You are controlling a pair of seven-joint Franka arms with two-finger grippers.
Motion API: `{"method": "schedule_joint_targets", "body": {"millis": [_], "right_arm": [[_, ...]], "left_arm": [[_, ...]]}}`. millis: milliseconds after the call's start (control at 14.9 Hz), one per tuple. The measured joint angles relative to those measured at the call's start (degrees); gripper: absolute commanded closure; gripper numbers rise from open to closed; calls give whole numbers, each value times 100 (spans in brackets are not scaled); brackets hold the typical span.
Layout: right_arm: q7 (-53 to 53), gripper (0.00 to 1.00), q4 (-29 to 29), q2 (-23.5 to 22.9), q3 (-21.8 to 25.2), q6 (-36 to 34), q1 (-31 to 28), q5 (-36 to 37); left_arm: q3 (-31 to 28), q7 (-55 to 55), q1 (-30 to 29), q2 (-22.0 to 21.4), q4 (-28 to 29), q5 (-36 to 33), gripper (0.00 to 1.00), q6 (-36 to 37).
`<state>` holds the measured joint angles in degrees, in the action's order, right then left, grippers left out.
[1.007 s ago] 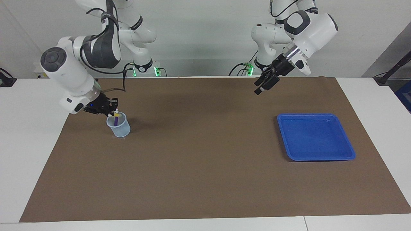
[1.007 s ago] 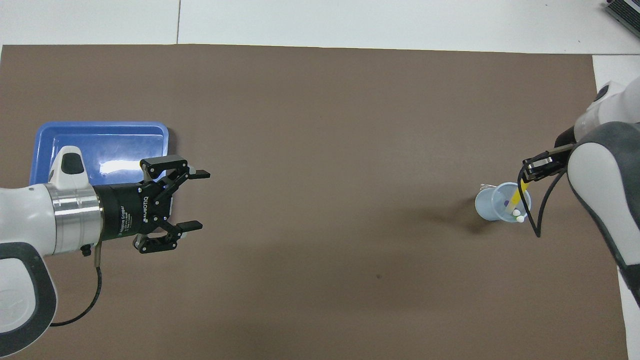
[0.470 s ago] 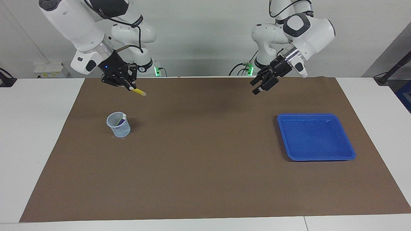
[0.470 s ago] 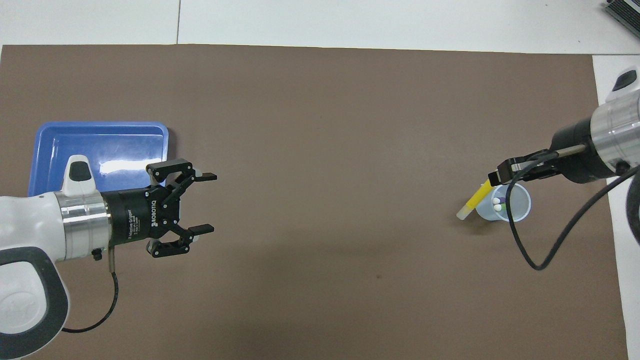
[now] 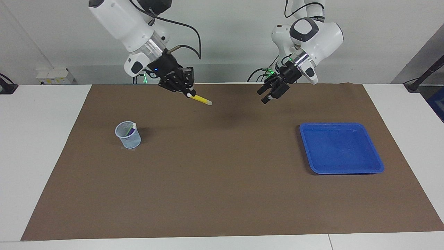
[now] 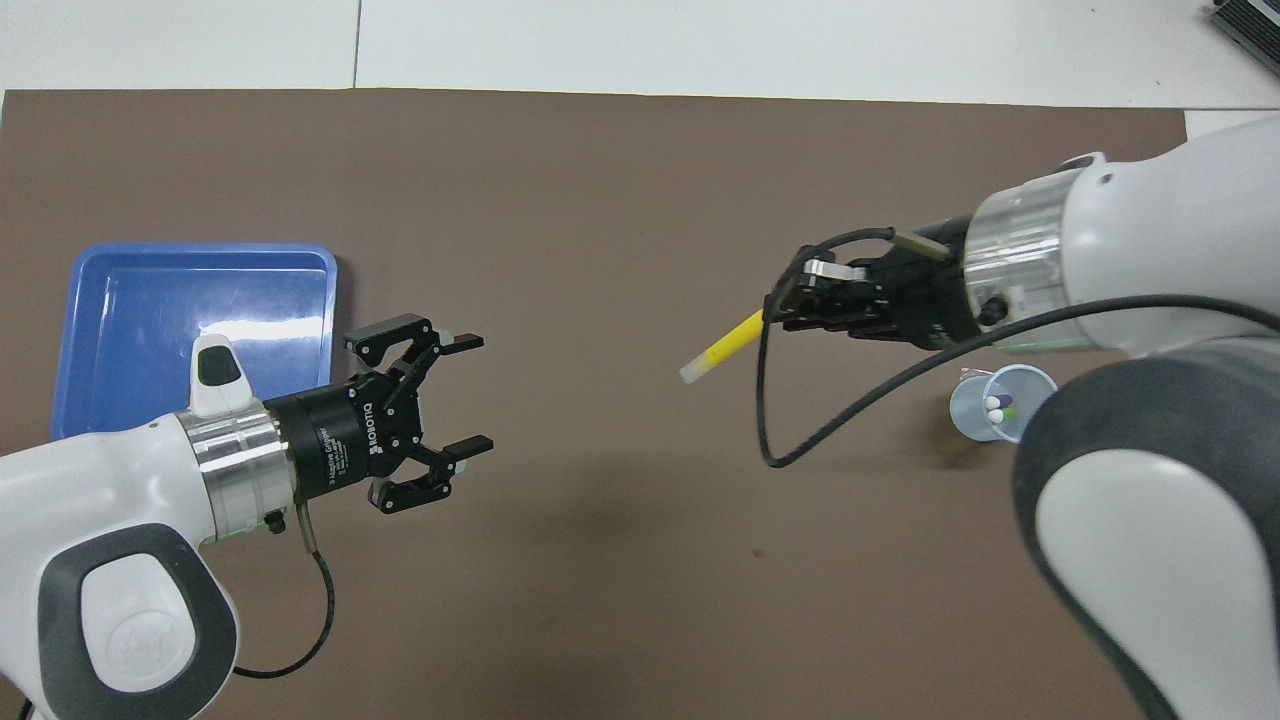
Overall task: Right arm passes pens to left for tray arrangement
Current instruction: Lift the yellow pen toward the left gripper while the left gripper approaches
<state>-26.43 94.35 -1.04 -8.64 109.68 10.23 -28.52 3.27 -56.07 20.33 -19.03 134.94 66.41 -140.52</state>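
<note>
I see my right gripper (image 5: pixel 187 93) up over the brown mat (image 5: pixel 222 194), clamped on the yellow pen (image 5: pixel 200 100), whose pale end points toward the left gripper (image 6: pixel 470 393). That one hangs in the air with fingers spread wide, nothing between them. The purple and green pens stand in the cup (image 5: pixel 128 135). The blue tray (image 5: pixel 376 163) sits at the left arm's end.

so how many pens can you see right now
3: the yellow pen is held by the right gripper over the mat; the purple pen and green pen stand in the cup.
</note>
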Motion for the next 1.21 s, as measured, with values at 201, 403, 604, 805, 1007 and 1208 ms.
{"method": "schedule_joint_targets", "body": {"millis": [201,403,604,805,1007,1208], "right_arm": [[-729,100,644,163,-15,1281,582,-371],[-1179,100,1173,369,-14,2069,912,-644],[-1359,100,1278,466,-13,2128,1007,-653],[-1363,100,1341,481,-11,2172,1026,-833],[-1363,100,1437,481,-11,2516,1238,-954],[-1363,100,1493,488,-13,2623,1373,-957]], "left_arm": [[6,-47,605,0,161,948,0,-1190],[13,-756,1063,7,259,1227,0,-1982],[13,-1224,1176,11,264,1234,0,-2147],[65,-1478,1181,51,232,1234,3,-2410],[246,-1606,1219,181,76,1234,3,-2644],[332,-1638,1234,320,-125,1234,3,-2672]]}}
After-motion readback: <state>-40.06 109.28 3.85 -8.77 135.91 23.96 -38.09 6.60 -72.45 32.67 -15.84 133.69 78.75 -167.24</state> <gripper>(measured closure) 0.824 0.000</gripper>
